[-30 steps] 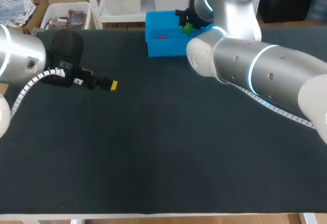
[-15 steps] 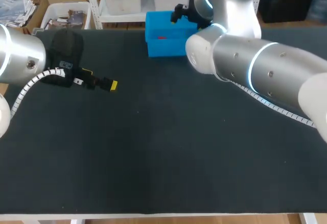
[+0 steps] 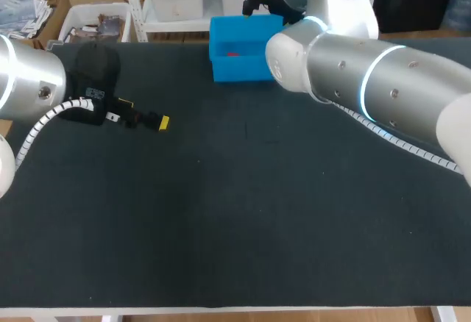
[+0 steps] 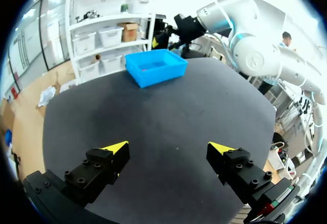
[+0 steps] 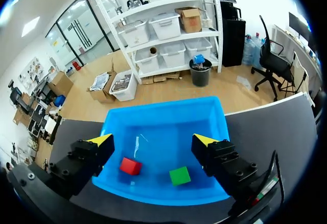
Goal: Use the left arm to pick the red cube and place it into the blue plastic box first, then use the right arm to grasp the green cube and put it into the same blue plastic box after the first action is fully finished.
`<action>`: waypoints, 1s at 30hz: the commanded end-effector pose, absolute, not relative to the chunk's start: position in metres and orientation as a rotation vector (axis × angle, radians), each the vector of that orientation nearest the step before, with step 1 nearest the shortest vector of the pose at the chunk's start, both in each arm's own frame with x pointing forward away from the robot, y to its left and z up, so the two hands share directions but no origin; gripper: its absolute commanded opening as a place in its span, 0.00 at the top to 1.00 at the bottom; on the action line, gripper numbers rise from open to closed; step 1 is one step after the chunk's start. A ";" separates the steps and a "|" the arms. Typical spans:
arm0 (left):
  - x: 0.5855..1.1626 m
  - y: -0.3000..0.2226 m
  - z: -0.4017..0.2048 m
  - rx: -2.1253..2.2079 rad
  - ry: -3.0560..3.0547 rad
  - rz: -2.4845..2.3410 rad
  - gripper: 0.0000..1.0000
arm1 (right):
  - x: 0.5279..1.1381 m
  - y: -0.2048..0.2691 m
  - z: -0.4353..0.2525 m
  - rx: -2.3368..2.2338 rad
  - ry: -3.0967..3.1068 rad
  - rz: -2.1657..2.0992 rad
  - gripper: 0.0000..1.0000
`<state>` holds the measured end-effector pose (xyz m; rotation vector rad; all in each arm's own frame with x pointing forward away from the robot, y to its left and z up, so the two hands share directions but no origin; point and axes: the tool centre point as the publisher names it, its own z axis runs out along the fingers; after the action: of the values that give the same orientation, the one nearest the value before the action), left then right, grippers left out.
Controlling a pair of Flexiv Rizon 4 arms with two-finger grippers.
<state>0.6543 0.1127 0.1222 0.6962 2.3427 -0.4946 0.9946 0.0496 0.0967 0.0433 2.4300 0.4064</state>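
1. Black tabletop (image 3: 221, 226).
2. The left claw (image 4: 168, 150): wide open, empty, low over the tabletop, well apart from the box.
3. Blue plastic box (image 5: 163, 104), at the far edge: small red cube (image 5: 130, 166) and small green cube (image 5: 180, 176) lay inside, apart.
4. The right claw (image 5: 153, 142): spread wide, empty, above the box. Best practice, seemingly: rise straight, clear of the walls.

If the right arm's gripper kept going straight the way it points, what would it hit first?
Probably the bare floor of the blue plastic box, between the red cube and the green cube. The right gripper points down into it, fingers open; depth is unclear.
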 end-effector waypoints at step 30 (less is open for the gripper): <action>0.655 0.114 0.121 0.700 2.337 -0.503 0.00 | 0.834 0.004 0.197 -0.055 2.427 0.353 0.00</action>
<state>0.6543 0.1127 0.1223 0.6962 2.3427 -0.4946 0.9195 0.0328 0.1496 -0.0770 2.5269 0.3587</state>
